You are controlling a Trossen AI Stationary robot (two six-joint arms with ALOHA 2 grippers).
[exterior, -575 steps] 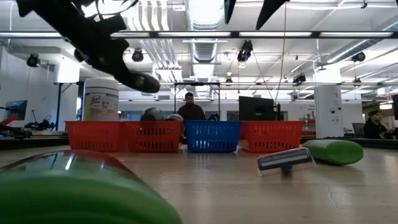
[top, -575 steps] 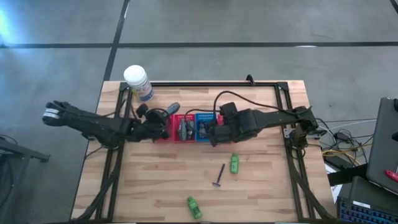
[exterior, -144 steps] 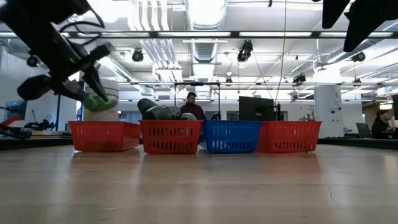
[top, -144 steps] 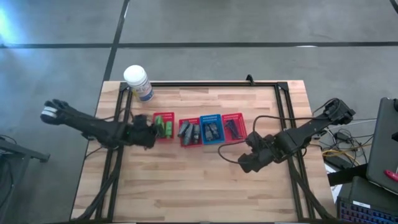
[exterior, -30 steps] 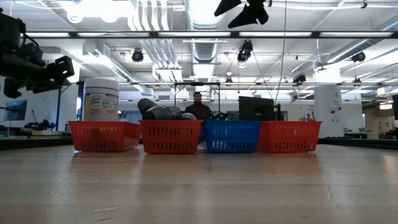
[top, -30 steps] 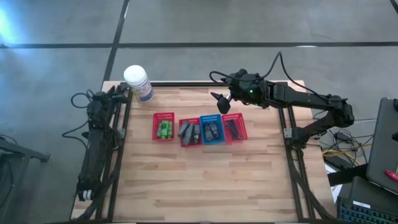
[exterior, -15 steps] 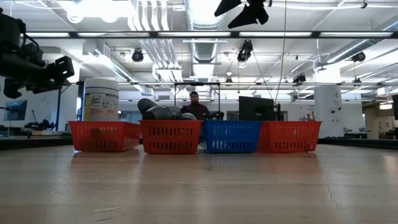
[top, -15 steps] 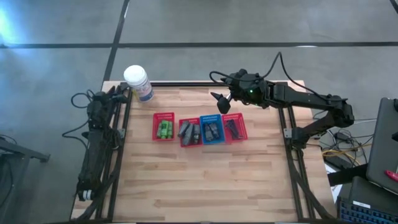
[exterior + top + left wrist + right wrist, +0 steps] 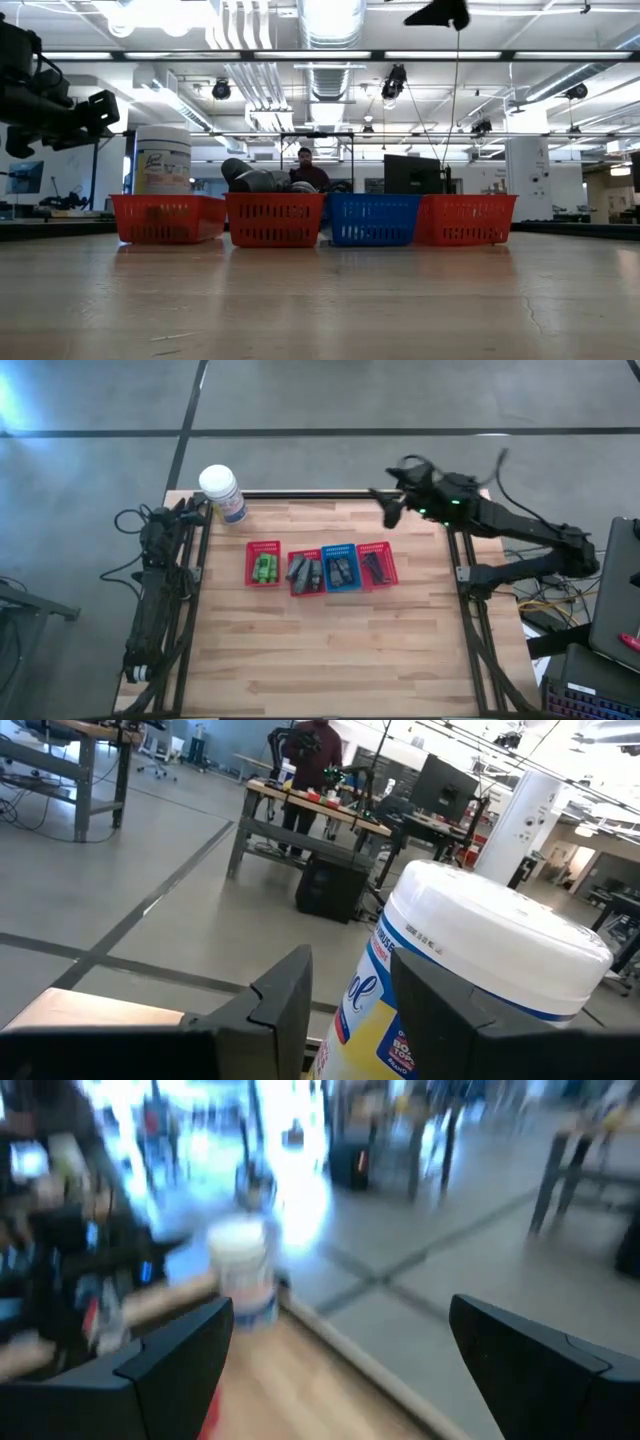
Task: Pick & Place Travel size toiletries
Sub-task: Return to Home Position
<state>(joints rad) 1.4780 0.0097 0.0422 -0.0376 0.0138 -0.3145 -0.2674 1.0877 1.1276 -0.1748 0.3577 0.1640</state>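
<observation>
Jaws of both grippers stand parted and hold nothing. The left gripper [image 9: 188,510] lies folded along the table's left edge, at the far-left corner of the pale wooden table [image 9: 330,650]. Its two dark fingers [image 9: 285,1005] have a gap between them and point at the big white-lidded jar [image 9: 221,491] just beside it. The right gripper [image 9: 391,510] hangs high over the table's far edge, right of centre, spread wide and well apart from the baskets. Four slotted plastic baskets stand side by side in a row across the middle of the table, toward its far side. The bright green little bottles [image 9: 264,568] lie in the leftmost red basket [image 9: 250,565]. The grey rounded tubes [image 9: 303,571] fill the second red basket [image 9: 305,592], rising above its rim in the low view. The dark oblong tubes [image 9: 340,568] lie in the blue basket [image 9: 340,547], and the thin dark razors [image 9: 374,566] lie in the rightmost red basket [image 9: 378,545]. A person [image 9: 305,170] shows in the room beyond the baskets.
</observation>
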